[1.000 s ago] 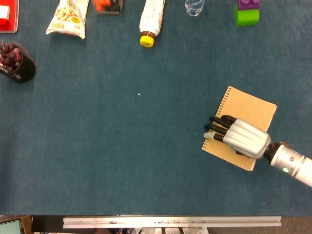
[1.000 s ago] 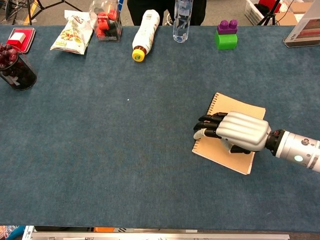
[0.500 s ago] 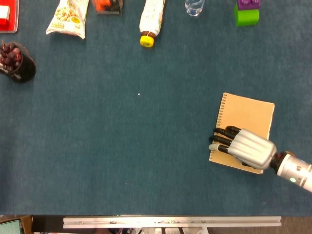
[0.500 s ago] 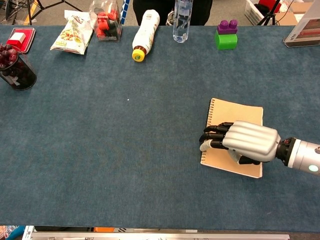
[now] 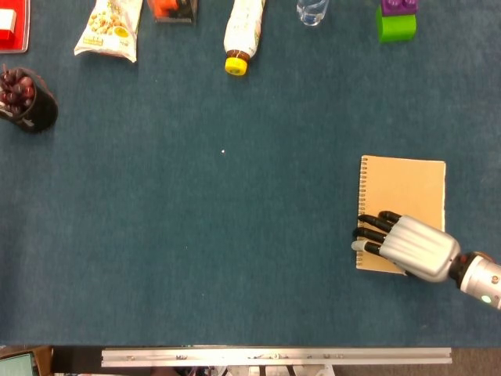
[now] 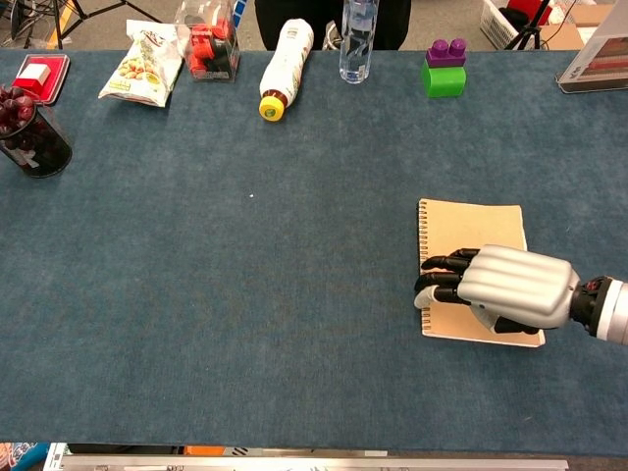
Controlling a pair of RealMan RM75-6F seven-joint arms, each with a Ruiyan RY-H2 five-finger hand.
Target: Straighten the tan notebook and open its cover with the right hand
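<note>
A bench (image 6: 196, 294) covered in dark blue cloth fills both views; a metal rail (image 5: 274, 357) edges its near side.

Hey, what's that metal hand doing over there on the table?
The robot's right hand is curled over the near end of a tan notebook, turning it straight, fingers reaching its spiral edge. The notebook lies about square to the table, cover closed. Opening it is not yet done. No left hand shows.

"How does your lighting look?"
"Bright and even from overhead; soft shadow only under your right hand (image 6: 515, 289)."
"Any blur or glare?"
"Both views are sharp; a faint sheen shows on the hand's silver shell."
</note>
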